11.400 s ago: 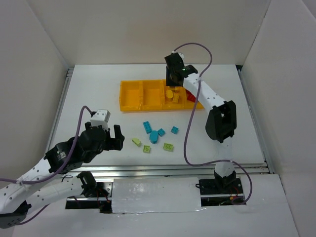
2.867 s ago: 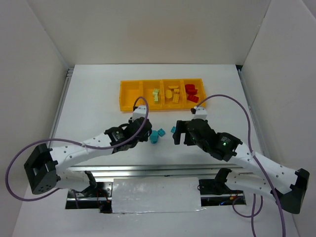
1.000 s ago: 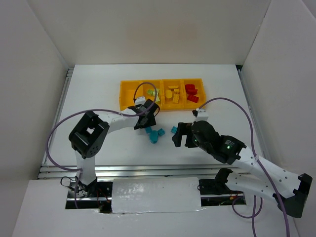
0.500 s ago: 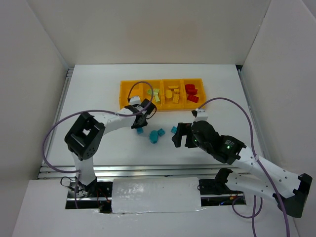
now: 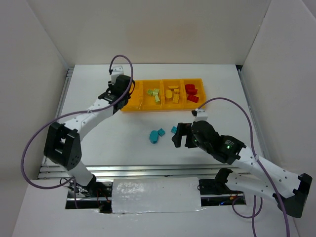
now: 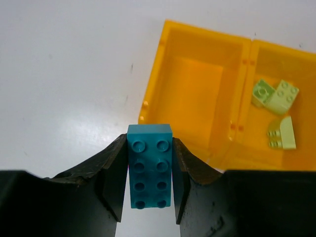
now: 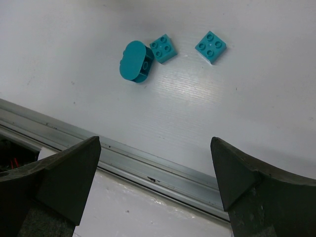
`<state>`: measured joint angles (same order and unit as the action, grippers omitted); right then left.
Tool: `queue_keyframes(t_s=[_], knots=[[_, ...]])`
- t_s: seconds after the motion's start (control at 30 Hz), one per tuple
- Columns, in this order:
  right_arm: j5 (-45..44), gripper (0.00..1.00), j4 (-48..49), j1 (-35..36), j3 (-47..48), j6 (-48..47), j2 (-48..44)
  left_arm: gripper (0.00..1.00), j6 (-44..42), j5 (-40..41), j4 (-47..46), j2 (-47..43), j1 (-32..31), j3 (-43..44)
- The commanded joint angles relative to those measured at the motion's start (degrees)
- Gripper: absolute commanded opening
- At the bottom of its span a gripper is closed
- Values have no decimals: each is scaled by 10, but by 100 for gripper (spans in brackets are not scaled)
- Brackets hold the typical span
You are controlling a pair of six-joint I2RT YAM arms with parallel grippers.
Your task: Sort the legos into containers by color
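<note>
My left gripper [image 6: 149,142] is shut on a teal-blue two-by-four lego [image 6: 149,170], held just off the left end of the orange-yellow containers [image 6: 195,98]. The leftmost compartment is empty. Three pale green legos [image 6: 274,96] lie in the second one. From above, the left gripper [image 5: 117,98] hides the tray's left end [image 5: 163,109]; green [image 5: 154,94], yellow [image 5: 173,94] and red legos [image 5: 191,93] fill the other compartments. My right gripper [image 7: 154,148] stands open above the table, short of a rounded blue lego [image 7: 135,60] and two small square blue ones [image 7: 163,48] [image 7: 211,44].
White enclosure walls stand on three sides of the table. An aluminium rail [image 7: 148,168] runs along the near edge below the right gripper. The right arm [image 5: 232,150] stretches across the front right, and the left arm's elbow [image 5: 61,145] sits at the front left.
The left gripper closed on the blue brick at mid-table and carried it back and left to the tray's left end. The right arm has moved from the tray's right end to mid-table and opened its gripper.
</note>
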<state>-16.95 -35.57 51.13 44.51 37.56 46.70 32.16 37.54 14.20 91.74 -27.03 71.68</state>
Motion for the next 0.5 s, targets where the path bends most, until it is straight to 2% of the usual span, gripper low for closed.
queue_keyframes(t_s=[0.0, 0.17, 0.2, 0.27, 0.3, 0.37, 0.4, 0.47], knots=[[-1, 100, 16, 3, -2, -8, -3, 16, -90, -29, -68, 47, 36, 63], [2, 100, 11, 3, 6, -11, 3, 36, -104, -107, -76, 129, 65, 137], [2, 100, 8, 3, 8, -13, 5, 46, -105, -108, -76, 148, 65, 155], [0, 100, 2, 3, 13, -13, 8, 55, -105, -117, -68, 166, 67, 182], [-2, 100, 2, 5, 15, -15, 9, 72, -102, -114, -64, 174, 67, 189], [-3, 100, 1, 5, 16, -15, 9, 84, -97, -109, -58, 188, 67, 202], [-3, 100, 1, 5, 16, -16, 9, 95, -90, -102, -49, 190, 67, 205], [-1, 100, 2, 4, 16, -16, 12, 99, -76, -94, -44, 186, 67, 202]])
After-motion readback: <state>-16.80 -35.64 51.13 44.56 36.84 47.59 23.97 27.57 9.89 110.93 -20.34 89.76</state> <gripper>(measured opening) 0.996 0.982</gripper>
